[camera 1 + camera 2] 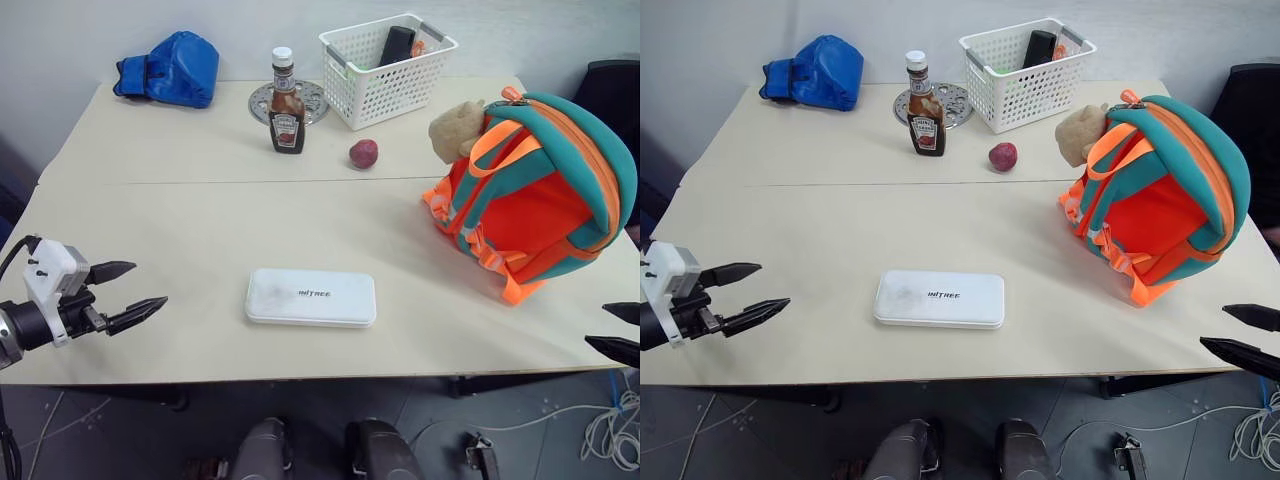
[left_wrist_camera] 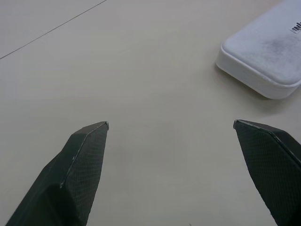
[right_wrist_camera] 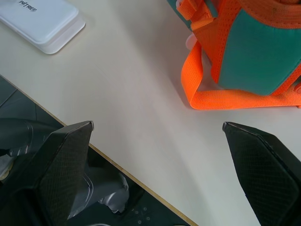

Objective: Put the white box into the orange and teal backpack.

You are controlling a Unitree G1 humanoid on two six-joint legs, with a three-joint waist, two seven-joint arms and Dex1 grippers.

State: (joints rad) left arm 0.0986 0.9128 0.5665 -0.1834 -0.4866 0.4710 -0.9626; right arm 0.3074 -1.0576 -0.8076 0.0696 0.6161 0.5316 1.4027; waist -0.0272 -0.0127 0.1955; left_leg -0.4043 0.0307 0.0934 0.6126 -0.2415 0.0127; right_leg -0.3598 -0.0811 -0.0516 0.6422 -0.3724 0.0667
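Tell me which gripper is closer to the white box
Left. The left gripper hovers open just off the white box's left end; the right gripper is open at the table's far right edge.

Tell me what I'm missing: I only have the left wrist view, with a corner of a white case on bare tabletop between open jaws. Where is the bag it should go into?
Observer: The orange and teal backpack stands on the table's right side, well apart from the white box.
Operator: Is the box held?
Observer: No. It lies flat near the table's front edge, between the left gripper and the right gripper, both open and clear of it.
Operator: Anything else on the table?
Observer: At the back, a ketchup bottle, a white basket, a blue boxing glove and a small reddish fruit.
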